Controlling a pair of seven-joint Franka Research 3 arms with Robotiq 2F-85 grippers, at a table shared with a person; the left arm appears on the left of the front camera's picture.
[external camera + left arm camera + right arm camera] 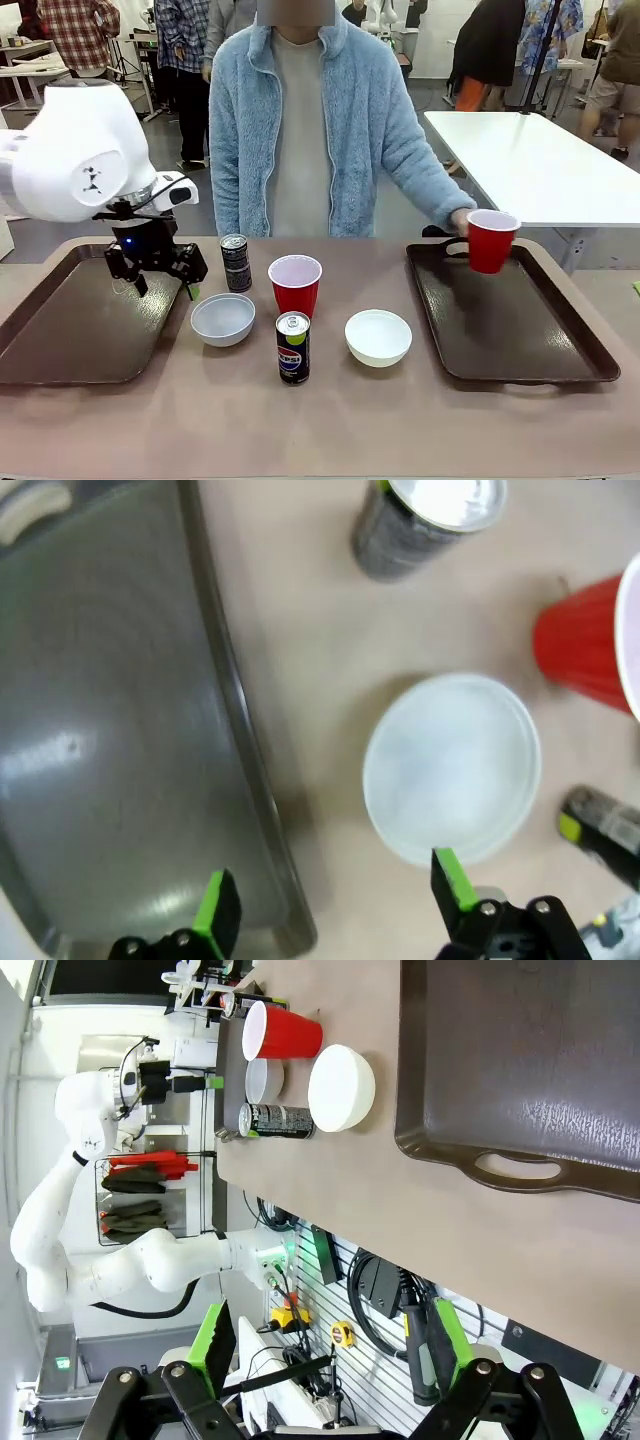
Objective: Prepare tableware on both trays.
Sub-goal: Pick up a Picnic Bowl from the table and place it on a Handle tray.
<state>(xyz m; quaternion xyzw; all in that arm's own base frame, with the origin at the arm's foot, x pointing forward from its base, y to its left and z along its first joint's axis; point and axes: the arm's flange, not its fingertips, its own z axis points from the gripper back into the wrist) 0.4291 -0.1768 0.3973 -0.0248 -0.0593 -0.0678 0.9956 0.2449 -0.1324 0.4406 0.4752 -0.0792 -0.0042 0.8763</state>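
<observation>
My left gripper [165,287] hangs open over the right rim of the left tray [70,320], beside a white bowl [222,318]. In the left wrist view its green pads [218,910] straddle the tray rim [245,740], with the bowl [450,765] just ahead. A red cup [295,283], a dark can [235,262], a second can [292,347] and another bowl [378,335] stand mid-table. A person's hand holds a second red cup [491,240] over the right tray [500,320]. My right gripper [330,1335] is open and holds nothing, off the table beyond the right tray [520,1060].
The person in a light blue fleece [310,120] stands at the far edge, reaching toward the right tray. Another white table [540,160] stands behind on the right. Tools and cables [390,1300] hang below the table edge in the right wrist view.
</observation>
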